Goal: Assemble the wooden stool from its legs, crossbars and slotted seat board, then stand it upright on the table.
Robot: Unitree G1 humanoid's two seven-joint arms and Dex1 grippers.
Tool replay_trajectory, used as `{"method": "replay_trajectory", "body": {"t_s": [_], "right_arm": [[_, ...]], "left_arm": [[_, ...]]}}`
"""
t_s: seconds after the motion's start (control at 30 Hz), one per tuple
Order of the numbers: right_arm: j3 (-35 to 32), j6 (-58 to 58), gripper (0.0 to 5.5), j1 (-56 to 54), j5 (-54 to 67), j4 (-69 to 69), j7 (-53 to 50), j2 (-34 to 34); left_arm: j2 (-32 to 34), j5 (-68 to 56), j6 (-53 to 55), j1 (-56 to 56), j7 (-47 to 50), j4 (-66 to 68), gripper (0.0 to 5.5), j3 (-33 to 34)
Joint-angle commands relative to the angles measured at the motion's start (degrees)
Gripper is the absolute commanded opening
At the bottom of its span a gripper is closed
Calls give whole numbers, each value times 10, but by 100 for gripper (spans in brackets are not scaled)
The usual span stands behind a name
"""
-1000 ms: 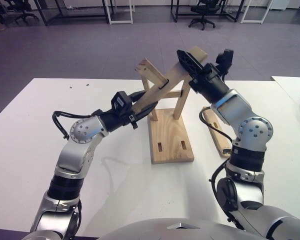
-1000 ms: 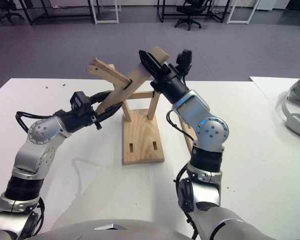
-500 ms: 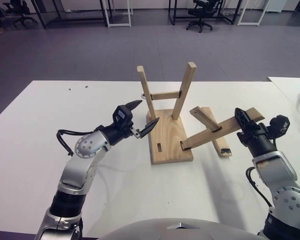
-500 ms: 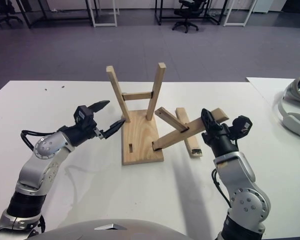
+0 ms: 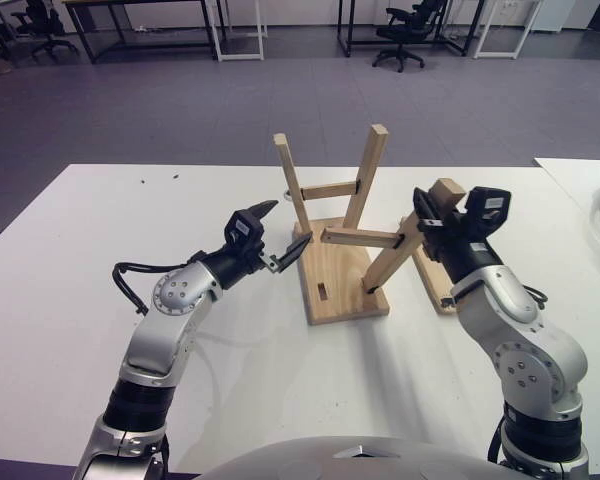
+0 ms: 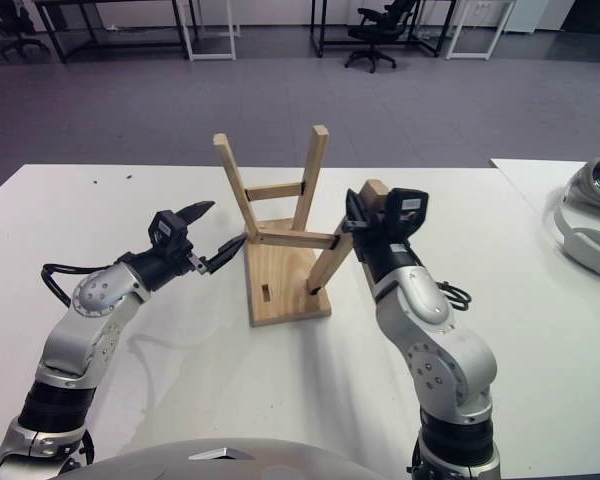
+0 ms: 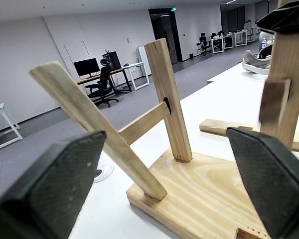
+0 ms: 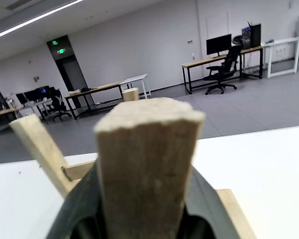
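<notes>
Seat board (image 5: 337, 272) was laid flat on the white worktop (image 5: 80, 250), with two legs (image 5: 291, 185) joined by a crossbar (image 5: 330, 190) standing up from its far end. A third leg (image 5: 400, 250), with a second crossbar (image 5: 360, 237) fixed to it, was pinched near its top by the right end effector (image 5: 432, 212) and held tilted, its foot at the board's near right corner, perhaps in the slot there. The left end effector (image 5: 286, 226) was held spread just beside the board's left edge, touching nothing.
</notes>
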Motion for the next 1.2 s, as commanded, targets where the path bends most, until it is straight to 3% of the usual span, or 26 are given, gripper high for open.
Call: {"method": "replay_trajectory", "body": {"t_s": [0.03,0.17,0.3,0.6,0.83,0.9,1.03,1.1,1.2], "right_arm": [[63,99,105,78,-68,88,1,-39],[83,106,107,110,-78,68,20,-51],[62,92,107,145,-68,77,22,-20],[23,-59,107,28,-79,13,98,14],[-11,-99,253,5,-76,6,139,25],[-59,-105,278,-30,-39,1,155,16],[-224,-121,364,-121,83,46,160,-31],[-220,-71,401,-100,33,120,154,-75],[-134,13,407,12,-34,228,185,-107]], "left_arm": [[11,10,8,-6,-1,-11,445,3],[20,5,17,4,1,-18,445,15],[35,11,11,8,-3,-4,445,25],[27,24,-9,-9,14,25,445,42],[22,29,-22,-9,13,37,445,45],[22,28,-25,-11,12,41,445,48],[20,28,-34,-17,15,53,445,54],[16,29,-38,-21,17,61,445,54],[10,32,-47,-30,19,74,445,51]]}}
